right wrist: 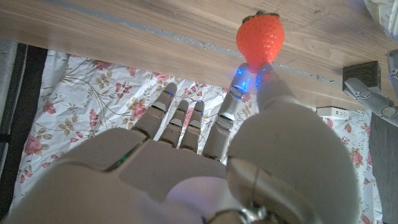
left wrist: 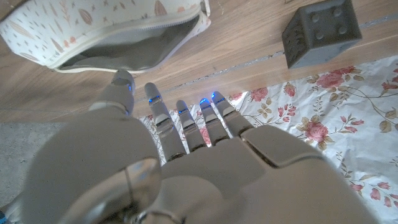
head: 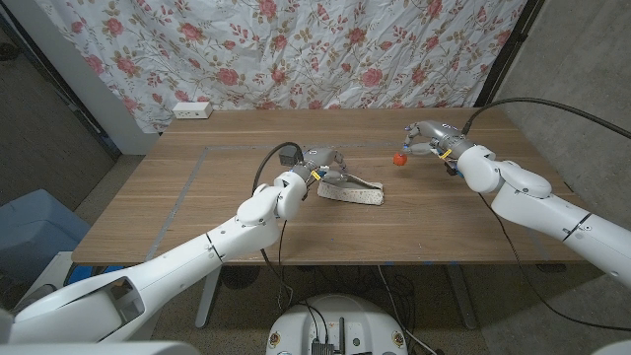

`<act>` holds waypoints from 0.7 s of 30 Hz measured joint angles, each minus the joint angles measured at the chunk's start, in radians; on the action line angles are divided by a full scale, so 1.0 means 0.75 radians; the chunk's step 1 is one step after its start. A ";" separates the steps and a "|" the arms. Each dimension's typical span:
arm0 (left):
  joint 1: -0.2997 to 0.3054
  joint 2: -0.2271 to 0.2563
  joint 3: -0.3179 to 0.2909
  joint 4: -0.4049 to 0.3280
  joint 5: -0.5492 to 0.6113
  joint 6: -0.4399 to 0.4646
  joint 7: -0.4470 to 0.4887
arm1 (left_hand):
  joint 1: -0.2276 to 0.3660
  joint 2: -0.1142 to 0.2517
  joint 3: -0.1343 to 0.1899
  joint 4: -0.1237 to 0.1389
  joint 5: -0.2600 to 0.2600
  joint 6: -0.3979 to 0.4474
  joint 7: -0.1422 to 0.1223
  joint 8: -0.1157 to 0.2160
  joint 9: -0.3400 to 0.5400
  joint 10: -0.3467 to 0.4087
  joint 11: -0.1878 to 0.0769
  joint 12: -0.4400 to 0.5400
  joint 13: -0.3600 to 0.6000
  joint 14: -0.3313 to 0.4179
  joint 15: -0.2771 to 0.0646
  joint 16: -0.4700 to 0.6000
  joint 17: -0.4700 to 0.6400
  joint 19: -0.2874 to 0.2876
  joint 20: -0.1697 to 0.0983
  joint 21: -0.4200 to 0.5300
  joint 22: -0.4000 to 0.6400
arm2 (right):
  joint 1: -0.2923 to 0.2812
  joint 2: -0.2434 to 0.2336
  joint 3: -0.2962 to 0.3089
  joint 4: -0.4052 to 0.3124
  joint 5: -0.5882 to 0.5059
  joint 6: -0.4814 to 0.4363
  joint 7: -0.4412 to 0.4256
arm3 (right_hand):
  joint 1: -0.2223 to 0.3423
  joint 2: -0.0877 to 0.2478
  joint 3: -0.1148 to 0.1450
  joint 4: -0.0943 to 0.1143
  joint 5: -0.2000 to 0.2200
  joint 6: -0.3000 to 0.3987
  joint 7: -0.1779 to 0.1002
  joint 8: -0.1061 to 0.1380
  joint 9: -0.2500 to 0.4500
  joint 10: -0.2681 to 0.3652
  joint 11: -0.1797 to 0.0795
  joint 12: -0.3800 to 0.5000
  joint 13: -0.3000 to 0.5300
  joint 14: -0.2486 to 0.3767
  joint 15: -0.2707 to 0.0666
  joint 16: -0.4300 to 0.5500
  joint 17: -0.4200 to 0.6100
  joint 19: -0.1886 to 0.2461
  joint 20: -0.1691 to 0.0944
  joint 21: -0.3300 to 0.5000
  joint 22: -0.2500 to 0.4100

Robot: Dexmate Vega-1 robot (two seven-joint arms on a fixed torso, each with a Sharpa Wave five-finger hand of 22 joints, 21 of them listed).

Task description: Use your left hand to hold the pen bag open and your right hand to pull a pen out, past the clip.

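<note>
Pen bag (head: 351, 190), cream fabric with leaf print, lying on the wooden counter (head: 177, 212), long axis slanting toward the counter's near edge, zipped mouth agape. Just beside it: left hand (head: 325, 163), fingers (left wrist: 155, 99) extended, holding nothing. Well apart from the bag: right hand (head: 432, 137), fingers (right wrist: 239, 93) touching a red toy strawberry (head: 398, 158).

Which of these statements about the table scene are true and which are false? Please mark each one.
1. The right hand pinches a red strawberty-shaped object. True.
2. The pen bag lies in front of the left hand. True.
3. The pen bag is zipped closed. False: the left wrist view shows its mouth open.
4. The left hand's fingers hold a pen. False: they hold nothing.
5. A dark block stands on the table. True.
</note>
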 measured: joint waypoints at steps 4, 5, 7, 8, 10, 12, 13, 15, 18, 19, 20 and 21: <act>0.001 -0.002 -0.010 -0.004 -0.001 0.000 0.003 | 0.000 0.000 0.000 0.000 0.000 0.000 0.000 -0.005 0.000 0.000 0.000 -0.006 0.000 0.000 0.000 0.000 0.000 -0.005 0.005 0.000 0.001 | 0.006 0.000 -0.008 0.014 -0.004 -0.005 0.000 | 0.000 0.000 -0.002 -0.002 0.000 0.000 0.000 0.000 0.000 0.000 0.000 0.000 0.000 0.001 -0.001 0.000 0.000 0.000 0.000 0.000 0.000; 0.002 -0.003 -0.014 -0.006 -0.002 0.000 0.007 | 0.000 0.000 0.000 0.000 0.000 0.000 0.000 -0.005 0.000 0.000 0.000 -0.006 0.000 0.000 0.000 0.000 0.000 -0.005 0.005 0.000 0.004 | 0.010 0.000 -0.012 0.020 -0.005 -0.008 0.000 | 0.000 0.000 -0.002 -0.002 -0.001 0.000 0.000 0.000 0.000 0.000 0.000 0.000 0.000 0.008 -0.008 0.000 0.000 0.000 0.000 0.000 0.000; 0.004 -0.003 -0.018 -0.008 -0.004 0.001 0.011 | 0.000 0.000 0.000 0.000 0.000 0.000 0.000 -0.005 0.000 0.000 0.000 -0.006 0.000 0.000 0.000 0.000 0.000 -0.009 0.009 0.000 0.007 | 0.013 0.000 -0.016 0.027 -0.006 -0.010 0.000 | 0.000 0.000 -0.002 -0.002 -0.001 0.000 0.000 0.000 0.000 0.000 0.000 0.000 0.000 0.012 -0.003 0.000 0.000 0.000 0.000 0.000 0.000; 0.005 -0.003 -0.021 -0.009 -0.006 0.004 0.014 | 0.000 0.000 0.000 0.000 0.000 -0.001 0.001 -0.010 0.000 0.000 0.000 -0.006 0.000 0.000 0.000 0.000 0.000 -0.010 0.010 0.000 0.007 | 0.015 0.000 -0.019 0.032 -0.008 -0.011 0.000 | 0.000 0.000 -0.002 -0.002 -0.001 0.000 0.000 0.000 0.000 0.000 0.000 0.000 0.000 0.012 -0.003 0.000 0.000 0.000 0.000 0.000 0.000; 0.009 -0.005 -0.029 -0.012 -0.010 0.008 0.021 | 0.000 0.000 0.000 0.000 0.000 -0.013 0.012 -0.010 0.000 0.000 0.000 -0.008 0.000 0.000 0.000 0.000 0.002 -0.010 0.010 0.000 0.007 | 0.018 0.001 -0.023 0.038 -0.009 -0.012 0.000 | 0.000 0.000 -0.002 -0.002 -0.001 0.000 0.000 -0.001 -0.003 0.000 0.000 0.000 0.000 0.012 -0.003 0.000 0.000 0.000 0.000 0.000 0.000; 0.017 -0.009 -0.041 -0.015 -0.022 0.014 0.033 | 0.000 0.000 0.000 0.000 0.000 -0.013 0.012 -0.010 0.000 0.000 0.000 -0.011 0.000 0.000 0.000 0.000 0.003 -0.010 0.010 0.000 0.007 | 0.023 0.002 -0.029 0.049 -0.012 -0.013 0.001 | 0.000 0.000 -0.002 -0.002 -0.001 0.000 0.000 -0.004 -0.004 0.000 0.000 0.000 0.000 0.012 -0.003 0.000 0.000 0.000 0.000 0.000 0.000; 0.018 -0.009 -0.043 -0.016 -0.024 0.015 0.034 | 0.000 0.000 0.000 0.000 0.000 -0.018 0.007 -0.010 0.000 -0.005 0.005 -0.011 0.000 0.000 0.000 0.000 0.003 -0.010 0.009 0.000 0.007 | 0.024 0.002 -0.030 0.050 -0.012 -0.013 0.001 | 0.000 0.000 -0.002 -0.002 -0.001 0.000 0.000 -0.004 -0.005 0.000 0.000 0.000 0.000 0.012 -0.003 0.000 0.000 0.000 0.000 0.000 0.000; 0.025 -0.012 -0.055 -0.019 -0.038 0.021 0.047 | 0.000 0.000 0.000 0.000 0.000 -0.025 0.015 -0.015 0.000 -0.010 0.010 -0.011 0.000 0.000 0.000 0.000 0.003 -0.009 0.009 0.000 0.007 | 0.026 0.004 -0.034 0.059 -0.013 -0.013 0.001 | 0.000 0.000 -0.002 -0.002 -0.001 0.000 0.000 -0.004 -0.005 0.000 0.000 0.000 0.000 0.012 -0.003 0.000 0.000 0.000 0.000 0.000 0.000; 0.036 -0.016 -0.075 -0.025 -0.060 0.029 0.068 | -0.006 0.006 -0.005 0.005 0.000 -0.027 0.017 -0.015 0.000 -0.010 0.010 -0.011 0.000 0.000 0.000 0.000 0.003 -0.015 0.015 -0.002 0.007 | 0.032 0.007 -0.043 0.077 -0.013 -0.013 0.002 | 0.000 0.000 -0.002 -0.002 -0.004 0.000 0.000 -0.005 -0.006 0.000 0.000 0.000 0.000 0.012 -0.003 0.000 0.000 0.000 0.000 0.000 0.000; 0.041 -0.018 -0.084 -0.027 -0.074 0.033 0.079 | -0.007 0.007 -0.005 0.005 0.000 -0.027 0.017 -0.015 0.000 -0.010 0.010 -0.011 0.000 0.000 0.000 0.000 0.003 -0.017 0.017 -0.006 0.007 | 0.036 0.010 -0.048 0.089 -0.014 -0.011 0.002 | 0.000 0.000 -0.002 -0.002 -0.004 0.000 0.000 -0.005 -0.006 0.000 0.000 0.000 0.000 0.012 -0.003 0.000 0.000 0.000 0.000 0.000 0.000; 0.043 -0.018 -0.087 -0.027 -0.079 0.034 0.083 | -0.007 0.007 -0.005 0.005 0.000 -0.034 0.015 -0.015 0.000 -0.010 0.010 -0.011 0.000 -0.005 0.003 0.000 0.003 -0.017 0.017 -0.009 0.007 | 0.036 0.010 -0.048 0.089 -0.014 -0.011 0.002 | 0.000 0.000 -0.002 -0.002 -0.004 0.000 0.000 -0.005 -0.007 0.000 0.000 0.000 0.000 0.012 -0.003 0.000 0.000 0.000 0.000 0.000 0.000; 0.048 -0.020 -0.097 -0.029 -0.092 0.036 0.093 | -0.007 0.007 -0.005 0.005 0.000 -0.040 0.018 -0.015 0.000 -0.013 0.013 -0.011 0.000 -0.010 0.000 0.000 0.003 -0.017 0.017 -0.009 0.007 | 0.038 0.012 -0.053 0.097 -0.015 -0.010 0.002 | 0.000 0.000 -0.002 -0.002 -0.003 0.000 0.000 -0.005 -0.007 0.000 0.000 0.000 0.000 0.012 -0.003 0.000 0.000 0.000 0.000 0.000 0.000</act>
